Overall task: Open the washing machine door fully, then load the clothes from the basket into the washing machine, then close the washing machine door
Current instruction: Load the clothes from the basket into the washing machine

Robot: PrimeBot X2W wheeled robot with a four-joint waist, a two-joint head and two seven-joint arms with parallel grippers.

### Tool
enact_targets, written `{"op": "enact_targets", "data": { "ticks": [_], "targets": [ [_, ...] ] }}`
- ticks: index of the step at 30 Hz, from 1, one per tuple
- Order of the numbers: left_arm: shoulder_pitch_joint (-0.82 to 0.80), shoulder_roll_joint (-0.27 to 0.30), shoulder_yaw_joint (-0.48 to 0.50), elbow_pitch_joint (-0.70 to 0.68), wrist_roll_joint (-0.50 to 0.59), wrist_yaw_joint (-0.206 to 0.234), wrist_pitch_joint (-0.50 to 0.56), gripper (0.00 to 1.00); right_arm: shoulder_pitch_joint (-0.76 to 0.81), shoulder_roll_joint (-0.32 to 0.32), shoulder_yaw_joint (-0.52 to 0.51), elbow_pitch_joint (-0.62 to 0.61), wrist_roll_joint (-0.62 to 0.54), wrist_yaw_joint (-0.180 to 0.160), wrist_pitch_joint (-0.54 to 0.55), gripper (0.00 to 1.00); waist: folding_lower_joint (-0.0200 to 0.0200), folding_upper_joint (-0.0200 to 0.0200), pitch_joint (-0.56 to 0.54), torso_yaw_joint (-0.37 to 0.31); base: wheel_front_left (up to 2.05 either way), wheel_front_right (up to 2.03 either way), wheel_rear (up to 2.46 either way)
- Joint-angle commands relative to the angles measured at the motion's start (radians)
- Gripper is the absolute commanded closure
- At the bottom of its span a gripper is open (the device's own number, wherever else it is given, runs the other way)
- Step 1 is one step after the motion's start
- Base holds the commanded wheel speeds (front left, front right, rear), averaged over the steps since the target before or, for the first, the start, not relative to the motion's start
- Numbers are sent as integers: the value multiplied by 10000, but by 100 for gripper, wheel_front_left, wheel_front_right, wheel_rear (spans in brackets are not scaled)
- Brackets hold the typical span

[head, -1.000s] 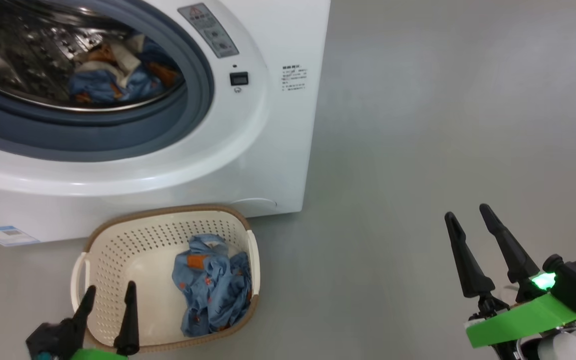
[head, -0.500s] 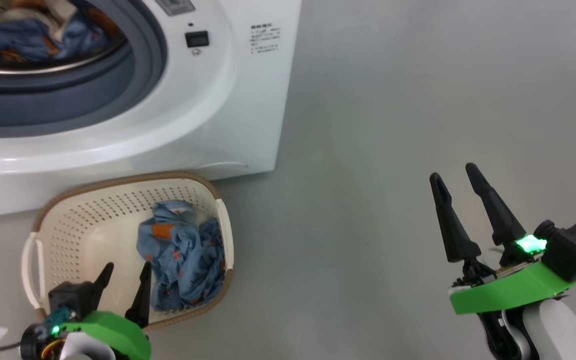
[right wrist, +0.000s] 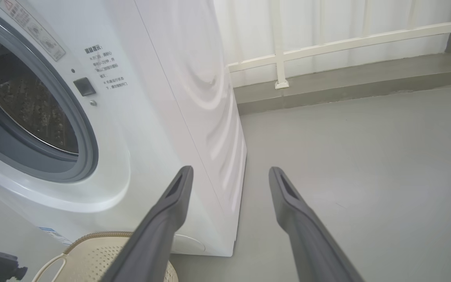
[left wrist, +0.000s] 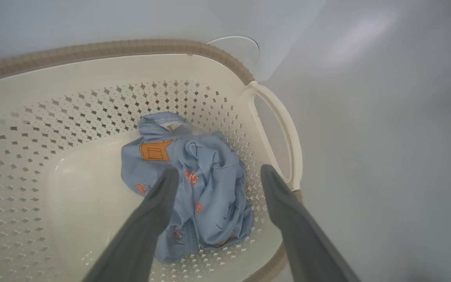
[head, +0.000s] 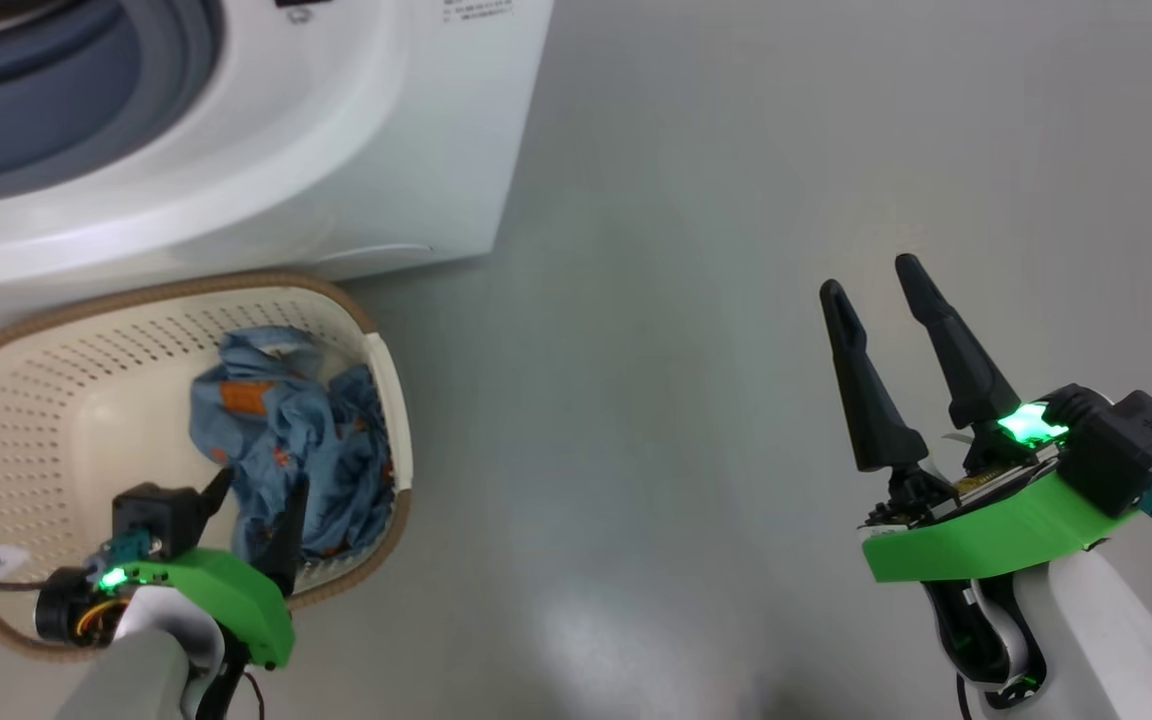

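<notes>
The cream basket (head: 56, 400) (left wrist: 73, 98) stands on the floor against the white washing machine (head: 236, 150) (right wrist: 163, 98). A crumpled light blue garment (head: 286, 440) (left wrist: 202, 184) with orange figures lies in its right half. My left gripper (head: 258, 485) (left wrist: 217, 172) hangs open just over the near side of that garment, one finger on each side. My right gripper (head: 871, 275) (right wrist: 229, 170) is open and holds nothing, over bare floor to the right of the machine. The steel drum (right wrist: 26, 102) and grey gasket (head: 56, 110) show through the open mouth. The door is out of view.
Grey floor (head: 686, 300) spreads to the right of the washer and basket. A white railing (right wrist: 327, 43) and a low kerb run along the far wall in the right wrist view.
The head camera has tilted down and right, so the washer and basket slid up and left. My left gripper has come forward over the basket, closer to the blue garment.
</notes>
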Motion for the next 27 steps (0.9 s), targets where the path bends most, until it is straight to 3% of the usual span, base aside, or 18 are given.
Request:
{"op": "enact_targets", "data": {
  "ticks": [1, 12, 27],
  "targets": [
    [-190, 376, 47, 39, -159, 6, -67, 0, -88, 10, 257, -284, -136, 73, -78, 0, -1, 0, 531, -323, 0, 0, 0],
    [-1278, 898, -1630, 979, -1329, 6, 60, 0, -366, 238, 484, -392, -170, 73, -78, 0, -1, 0, 1464, -880, 0, 0, 0],
    [-2490, 1726, -2703, 1832, -2515, 6, 606, 0, -669, 427, 759, -512, -202, 73, -78, 0, -1, 0, 2379, -1387, 0, 0, 0]
  ]
}}
